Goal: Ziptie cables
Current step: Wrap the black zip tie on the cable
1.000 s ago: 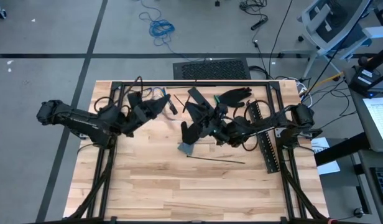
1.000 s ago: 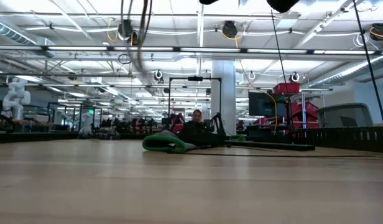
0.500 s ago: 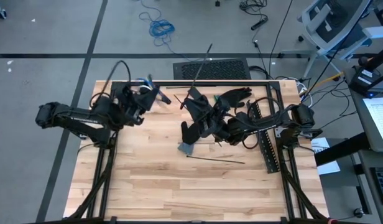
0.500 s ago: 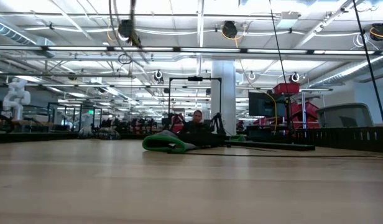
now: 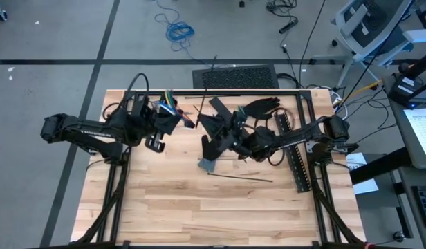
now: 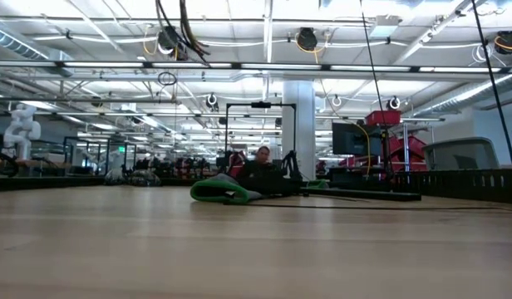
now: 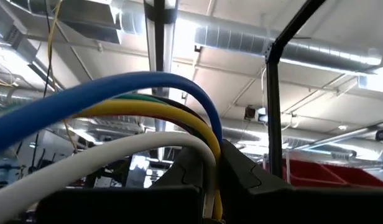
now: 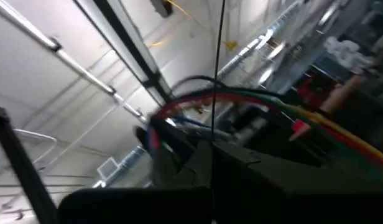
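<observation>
The high view looks straight down from well above on the whole wooden table [image 5: 199, 200], the two arms and the grey floor around, while the low view sits at the height of the table [image 6: 256, 249] top and looks level across it into the big hall behind. Both wrist views are tilted upward to the ceiling and stand very near to the cables [image 7: 117, 112] [image 8: 316, 118], which fill much of each picture. The high and low views share the table surface and the green object [image 6: 219, 193] lying on it.
</observation>
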`<state>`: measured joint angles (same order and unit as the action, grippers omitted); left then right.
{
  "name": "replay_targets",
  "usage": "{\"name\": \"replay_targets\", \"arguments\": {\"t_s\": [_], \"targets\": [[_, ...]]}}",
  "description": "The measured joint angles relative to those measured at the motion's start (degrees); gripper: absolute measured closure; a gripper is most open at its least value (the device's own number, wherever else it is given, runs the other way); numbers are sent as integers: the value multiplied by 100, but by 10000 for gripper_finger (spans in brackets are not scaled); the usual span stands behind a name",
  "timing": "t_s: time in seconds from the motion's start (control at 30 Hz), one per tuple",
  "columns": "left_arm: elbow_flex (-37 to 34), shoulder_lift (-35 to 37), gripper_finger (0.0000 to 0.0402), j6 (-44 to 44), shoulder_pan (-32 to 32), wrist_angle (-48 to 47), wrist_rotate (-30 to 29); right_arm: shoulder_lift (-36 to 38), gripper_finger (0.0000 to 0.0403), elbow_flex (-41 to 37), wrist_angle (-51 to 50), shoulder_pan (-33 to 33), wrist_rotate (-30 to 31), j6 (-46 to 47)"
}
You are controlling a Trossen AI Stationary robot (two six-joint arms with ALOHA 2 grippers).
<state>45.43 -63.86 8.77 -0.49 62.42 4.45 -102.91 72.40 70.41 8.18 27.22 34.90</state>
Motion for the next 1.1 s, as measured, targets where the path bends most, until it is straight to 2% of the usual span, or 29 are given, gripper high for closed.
{"name": "replay_targets", "arguments": {"t_s": [0.1, 0.2, 0.3, 0.4, 0.53, 0.7, 0.87, 1.1], "targets": [[0, 59, 377, 126, -2, -11, 10, 11, 403, -265, 2, -110, 140, 298], [0, 131, 377, 126, -30, -245, 92, 27, 403, -508, -686, -228, 118, 1032], [0, 151, 377, 130, -58, -939, 102, 7, 403, -559, -1727, -294, 110, 1661], [0, 136, 377, 133, -177, -1925, 26, 7, 403, -559, -1727, -299, 98, 1613], [0, 136, 377, -120, -358, -2786, -450, 115, 403, -559, -1428, -336, -162, 1385], [0, 161, 377, -698, -518, -2961, -1073, 513, 403, -557, -2638, -440, -195, 1357], [0, 263, 377, -1509, -749, -3424, -2574, 1040, 403, -553, -3728, -563, -467, 1482], [0, 280, 377, -1680, -801, -3389, -2736, 1059, 403, -552, -4801, -628, -669, 2407]]}}
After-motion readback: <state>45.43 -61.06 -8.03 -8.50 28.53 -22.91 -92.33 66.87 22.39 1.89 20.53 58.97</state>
